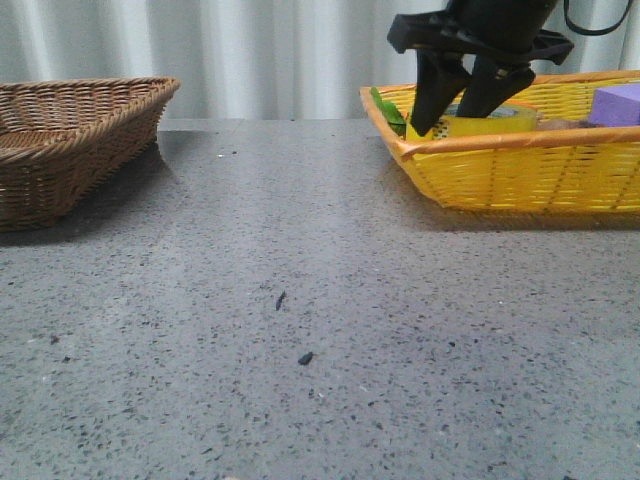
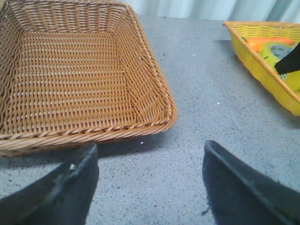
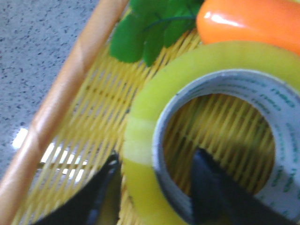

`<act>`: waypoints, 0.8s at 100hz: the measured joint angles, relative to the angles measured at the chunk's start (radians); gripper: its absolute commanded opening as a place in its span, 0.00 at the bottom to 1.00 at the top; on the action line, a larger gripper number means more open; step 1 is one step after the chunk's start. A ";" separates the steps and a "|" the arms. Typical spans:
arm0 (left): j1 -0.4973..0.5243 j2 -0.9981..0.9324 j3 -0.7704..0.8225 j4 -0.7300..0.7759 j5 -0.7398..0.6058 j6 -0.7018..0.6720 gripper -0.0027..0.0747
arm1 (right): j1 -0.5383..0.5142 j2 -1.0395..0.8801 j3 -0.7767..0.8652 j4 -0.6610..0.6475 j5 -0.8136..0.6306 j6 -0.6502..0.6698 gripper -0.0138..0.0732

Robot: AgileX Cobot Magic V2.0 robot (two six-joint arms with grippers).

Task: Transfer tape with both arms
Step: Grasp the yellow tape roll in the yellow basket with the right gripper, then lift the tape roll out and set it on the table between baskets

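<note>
Right now the tape (image 3: 154, 154) lies flat inside the yellow basket (image 1: 520, 170), close to that basket's near-left rim, with the orange carrot (image 3: 253, 21) and its green leaves (image 3: 150, 28) just beyond it and a purple block (image 1: 618, 103) farther along in the same basket. Lying flat leaves the roll's wall standing up and its white inner ring open from above, which is why the right gripper (image 3: 154, 187) straddles that wall: one finger is outside the yellow band, the other is down inside the ring. The jaws are parted around the wall and, as far as the wrist view shows, not yet pressed onto it, so I judge this to be the moment just ahead of the pinch. In the front view the right arm reaches down steeply into the yellow basket, fingers pointing down past the rim. The left gripper (image 2: 150, 183) hangs over bare table (image 1: 300, 300) on the near side of the brown wicker basket (image 2: 70, 79), its jaws spread wide and holding nothing, seemingly waiting to take the roll.
</note>
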 measured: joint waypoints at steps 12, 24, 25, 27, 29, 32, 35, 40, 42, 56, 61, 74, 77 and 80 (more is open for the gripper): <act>0.000 0.000 0.002 0.000 0.002 0.000 0.60 | 0.000 0.002 -0.006 0.000 0.010 0.003 0.11; 0.000 0.000 0.004 0.002 0.002 0.000 0.60 | 0.002 -0.009 -0.032 -0.006 0.042 0.003 0.11; 0.000 0.000 0.004 0.002 0.002 0.000 0.60 | 0.002 -0.013 -0.038 -0.006 0.045 0.003 0.11; 0.000 0.000 0.004 0.002 0.002 0.000 0.60 | 0.002 -0.019 -0.050 -0.008 0.057 0.003 0.11; 0.000 0.000 0.004 0.002 0.002 0.000 0.60 | 0.006 -0.025 -0.059 -0.008 0.064 0.003 0.11; 0.000 0.000 0.006 0.002 0.002 0.000 0.60 | 0.009 -0.042 -0.089 -0.012 0.070 0.003 0.11; 0.000 0.000 0.006 0.002 0.002 0.000 0.60 | 0.018 -0.056 -0.119 -0.014 0.072 0.003 0.11; 0.000 0.000 0.006 0.002 0.002 0.000 0.60 | 0.034 -0.085 -0.182 -0.016 0.074 0.003 0.11; 0.000 0.000 0.006 0.002 0.002 0.000 0.60 | 0.042 -0.096 -0.212 -0.016 0.074 0.003 0.11; 0.000 0.000 0.006 0.002 0.002 0.000 0.60 | 0.125 -0.143 -0.389 0.007 0.062 0.003 0.11; 0.000 0.000 0.006 0.002 0.002 0.000 0.60 | 0.164 -0.146 -0.422 0.016 0.060 0.003 0.11; 0.000 0.000 0.006 0.002 0.002 0.002 0.60 | 0.263 -0.114 -0.438 0.030 0.067 0.003 0.11; 0.000 0.000 0.006 0.002 0.002 0.002 0.60 | 0.287 -0.097 -0.439 0.032 0.072 0.003 0.11; 0.000 0.000 0.006 0.002 0.002 0.002 0.60 | 0.304 -0.076 -0.439 0.032 0.080 0.003 0.11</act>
